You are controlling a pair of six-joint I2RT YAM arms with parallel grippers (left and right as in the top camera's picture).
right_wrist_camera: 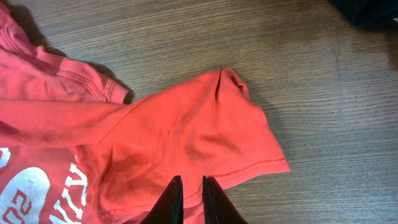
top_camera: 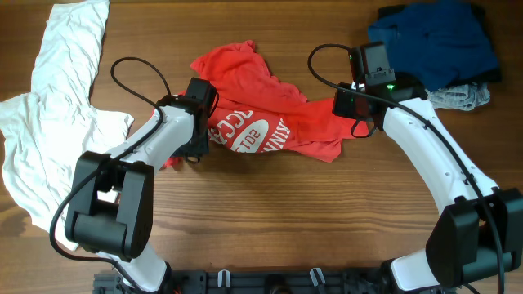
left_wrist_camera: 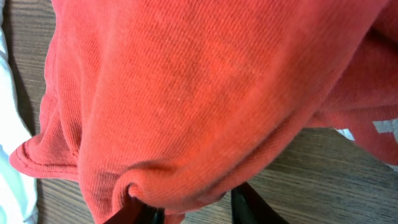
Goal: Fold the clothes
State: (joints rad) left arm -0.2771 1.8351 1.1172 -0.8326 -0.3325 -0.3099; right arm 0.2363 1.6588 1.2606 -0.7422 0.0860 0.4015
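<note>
- Overhead view first: the wooden table (top_camera: 270, 204) carries everything. The biggest piece is the white shirt (top_camera: 57, 90), sprawled from the far left corner down the left edge. It looks limp and roomy, the sort that drags and twists if pulled by one point.
- Next in size is the red T-shirt (top_camera: 261, 106), crumpled in the middle of the table, a little towards the far edge, with its white lettering showing upside down. It looks like thin, light, soft knit that won't keep a shape, so I'd take it by hems, sleeve ends or shoulder seams, two points at once, to spread it flat.
- A dark blue garment (top_camera: 433, 45) is heaped in the far right corner. It looks heavier and thicker.
- A small grey piece (top_camera: 462, 98) lies just beside the blue heap, on its near side.
- The left gripper (left_wrist_camera: 196, 211) is at the shirt's left end, and a thick bunched fold of red cloth sits between its fingers. It isn't pinched yet, with the fabric draping over.
- The right gripper (right_wrist_camera: 191, 202) is at the right sleeve by the hem, its jaws almost together but empty, hovering above the thin cloth.
</note>
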